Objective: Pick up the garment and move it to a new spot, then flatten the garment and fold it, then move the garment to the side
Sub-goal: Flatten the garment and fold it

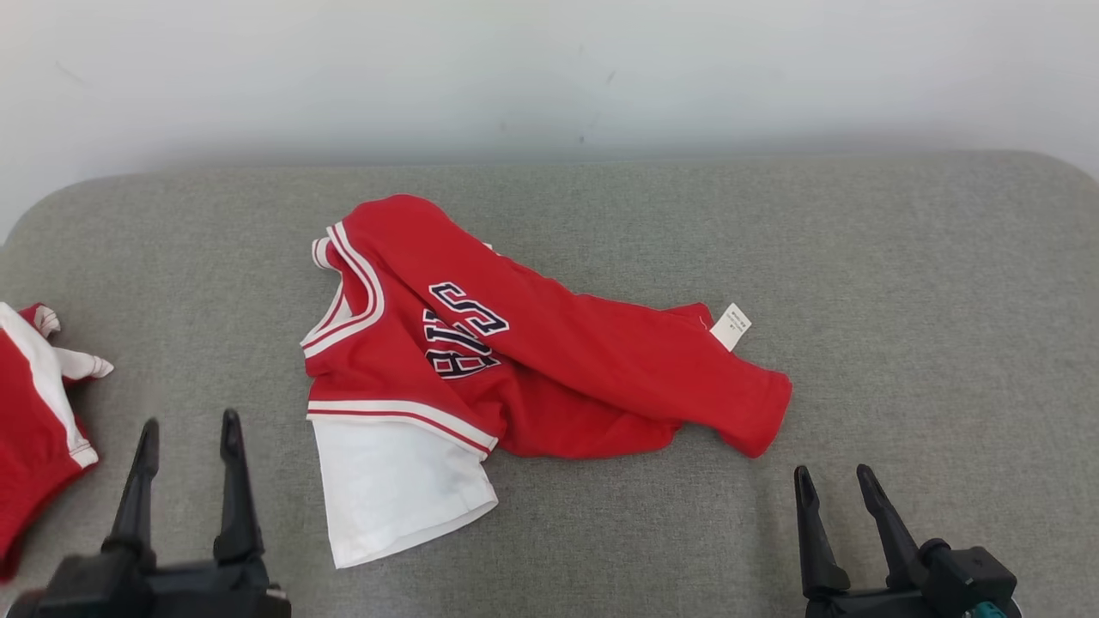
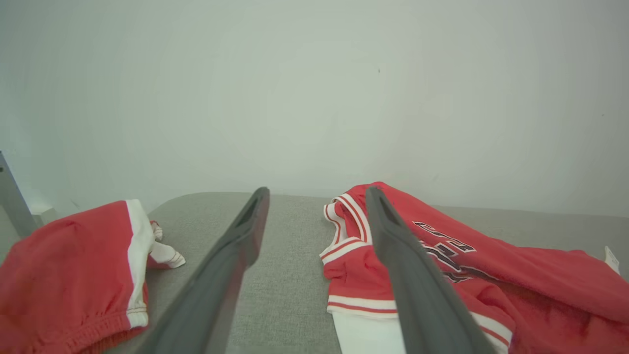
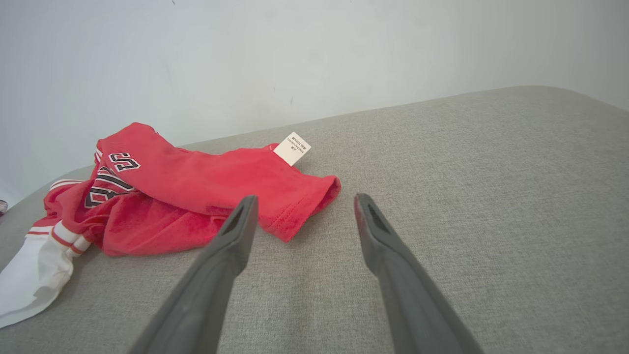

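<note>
From the head view, the red jersey (image 1: 549, 369) lies crumpled near the middle of the grey padded surface (image 1: 901, 283), one white sleeve (image 1: 395, 489) spread toward the robot and a white tag (image 1: 731, 326) sticking out at its far right. Its navy lettering (image 1: 464, 330) is folded over and cannot be read. A second red garment (image 1: 34, 429), perhaps shorts, is cut off by the left edge. The left gripper (image 1: 190, 422) and right gripper (image 1: 833, 472) sit low, fingers spread, holding nothing. A pale wall (image 1: 549, 69) rises behind.

From the left wrist, the left gripper (image 2: 317, 191) is parted wide and empty; one finger overlaps the red jersey (image 2: 516, 275), hiding part of its chest. The second red garment (image 2: 73, 260) lies apart to the left.

From the right wrist, the right gripper (image 3: 305, 199) gapes, empty, its tips near the hem of the red jersey (image 3: 206, 187); the tag (image 3: 292, 148) shows small print, too fine to read.
</note>
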You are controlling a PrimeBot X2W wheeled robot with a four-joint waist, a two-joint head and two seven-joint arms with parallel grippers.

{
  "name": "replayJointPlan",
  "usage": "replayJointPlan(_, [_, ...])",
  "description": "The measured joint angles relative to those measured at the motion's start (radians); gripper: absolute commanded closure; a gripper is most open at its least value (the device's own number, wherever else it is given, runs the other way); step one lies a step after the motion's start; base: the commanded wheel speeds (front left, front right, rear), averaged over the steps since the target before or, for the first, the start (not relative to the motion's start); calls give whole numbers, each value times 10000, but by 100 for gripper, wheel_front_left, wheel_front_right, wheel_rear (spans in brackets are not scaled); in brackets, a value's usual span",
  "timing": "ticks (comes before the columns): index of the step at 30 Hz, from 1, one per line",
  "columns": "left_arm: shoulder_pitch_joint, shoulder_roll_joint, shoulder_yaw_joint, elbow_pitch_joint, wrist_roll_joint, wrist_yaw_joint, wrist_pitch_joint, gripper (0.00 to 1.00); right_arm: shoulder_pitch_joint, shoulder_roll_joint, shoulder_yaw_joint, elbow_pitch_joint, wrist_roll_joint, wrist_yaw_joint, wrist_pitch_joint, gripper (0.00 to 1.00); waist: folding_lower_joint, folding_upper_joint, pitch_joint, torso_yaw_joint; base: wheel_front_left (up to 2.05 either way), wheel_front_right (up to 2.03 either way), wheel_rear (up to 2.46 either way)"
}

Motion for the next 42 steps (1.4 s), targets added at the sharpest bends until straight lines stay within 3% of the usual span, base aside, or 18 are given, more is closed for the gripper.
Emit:
replayJointPlan(5, [809, -640, 654, -224, 466, -82, 0, 0, -130, -6, -113, 125, 21, 0, 0, 0, 0, 0, 41, 121, 0, 0, 0])
replayJointPlan(13, [1046, -874, 451, 516, 1267, -491, 0, 0, -1061, -2, -493, 991, -221, 0, -2, 0, 0, 0, 85, 396, 0, 0, 0])
replayJointPlan(21, [899, -949, 230, 1168, 1300, -729, 0, 0, -2731, -65, -761, 3229, -876, 0, -2, 0, 0, 0, 159, 638, 0, 0, 0])
replayJointPlan(32, [714, -978, -171, 1522, 1101, -828, 0, 0, -4234, -316, -1126, 6567, -575, 0, -4, 0, 0, 0, 292, 1234, 0, 0, 0])
replayJointPlan(33, [692, -980, -184, 1530, 1030, -832, 0, 0, -4337, -326, -1070, 6775, -543, 0, -12, 30, 0, 0, 309, 1273, 0, 0, 0])
replayJointPlan(34, [691, -980, -192, 1542, 995, -836, 0, 0, -4434, -359, -1003, 6941, -525, 0, -19, 100, 0, 0, 323, 1304, 0, 0, 0])
replayJointPlan(42, [664, -980, -268, 1641, 834, -844, 0, 0, -4957, -587, -811, 6890, 73, 0, 0, 100, 1, 0, 422, 1347, 0, 0, 0])
